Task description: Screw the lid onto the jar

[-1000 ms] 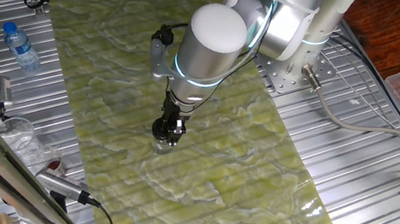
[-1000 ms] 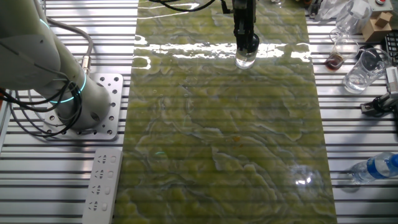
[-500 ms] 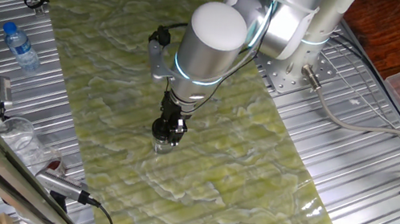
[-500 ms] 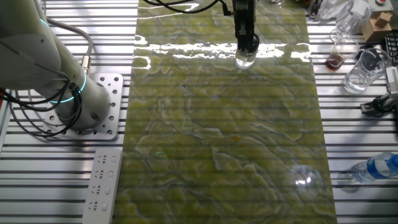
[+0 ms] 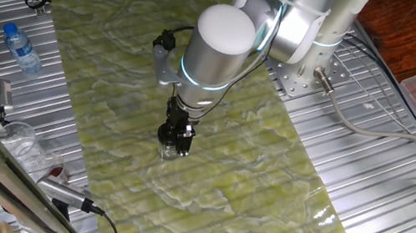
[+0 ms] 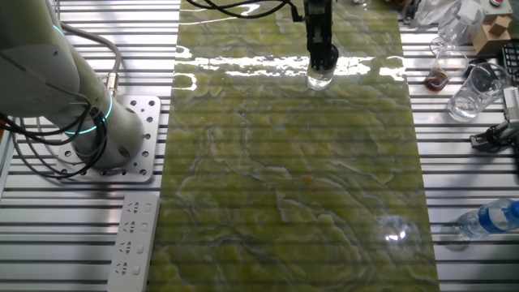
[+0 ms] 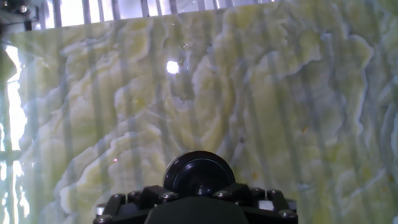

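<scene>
The jar (image 5: 169, 154) is small and clear and stands upright on the green marbled mat (image 5: 267, 169); the other fixed view shows the jar (image 6: 319, 79) near the mat's far edge. My gripper (image 5: 175, 137) points straight down onto the jar's top, wide open. In the hand view the lid (image 7: 199, 172) is a round black cap with a shiny centre, lying just ahead of the gripper (image 7: 199, 188). The jar below it is hidden in that view. In the other fixed view the gripper (image 6: 322, 62) stands directly over the jar.
A water bottle (image 5: 22, 50) with a blue cap stands on the metal slats beside the mat, also seen as the bottle (image 6: 491, 217). Clear glassware (image 6: 470, 93) and clutter stand at one side. A power strip (image 6: 134, 235) lies near the arm's base (image 6: 122, 138).
The wrist has turned a little about its vertical axis, its side cable plug swinging slightly leftward. The gripper stays over the jar in the same spot.
</scene>
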Controlling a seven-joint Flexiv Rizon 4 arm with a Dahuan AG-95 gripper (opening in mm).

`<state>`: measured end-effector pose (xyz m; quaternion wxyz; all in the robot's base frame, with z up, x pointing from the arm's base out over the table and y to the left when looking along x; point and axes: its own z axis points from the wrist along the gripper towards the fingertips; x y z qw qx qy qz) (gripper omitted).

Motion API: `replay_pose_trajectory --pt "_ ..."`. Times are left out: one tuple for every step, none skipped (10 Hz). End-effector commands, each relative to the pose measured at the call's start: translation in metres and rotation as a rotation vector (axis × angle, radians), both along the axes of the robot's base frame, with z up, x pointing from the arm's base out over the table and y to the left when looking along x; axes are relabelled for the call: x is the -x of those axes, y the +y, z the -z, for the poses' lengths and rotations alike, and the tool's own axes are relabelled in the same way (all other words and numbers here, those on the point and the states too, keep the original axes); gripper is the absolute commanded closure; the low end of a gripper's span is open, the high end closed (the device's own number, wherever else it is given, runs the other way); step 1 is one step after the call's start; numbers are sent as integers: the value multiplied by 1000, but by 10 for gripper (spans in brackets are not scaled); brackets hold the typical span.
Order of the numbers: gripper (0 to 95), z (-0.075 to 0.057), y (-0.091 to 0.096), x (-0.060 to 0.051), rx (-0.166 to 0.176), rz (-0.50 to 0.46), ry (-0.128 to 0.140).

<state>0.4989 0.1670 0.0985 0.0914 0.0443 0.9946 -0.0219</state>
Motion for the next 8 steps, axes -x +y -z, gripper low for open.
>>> replay_pose_trajectory --pt "0 -1 0 0 8 -43 3" --pt "0 -1 0 0 8 -48 2" --pt "0 -2 0 0 9 -55 1" --pt "0 -2 0 0 9 -69 0" --pt "0 -5 0 -1 16 -114 2" --pt "0 -7 0 -1 25 -145 3" --pt "0 -7 -1 -1 32 -165 2" --pt "0 -7 -1 -1 36 -182 2"
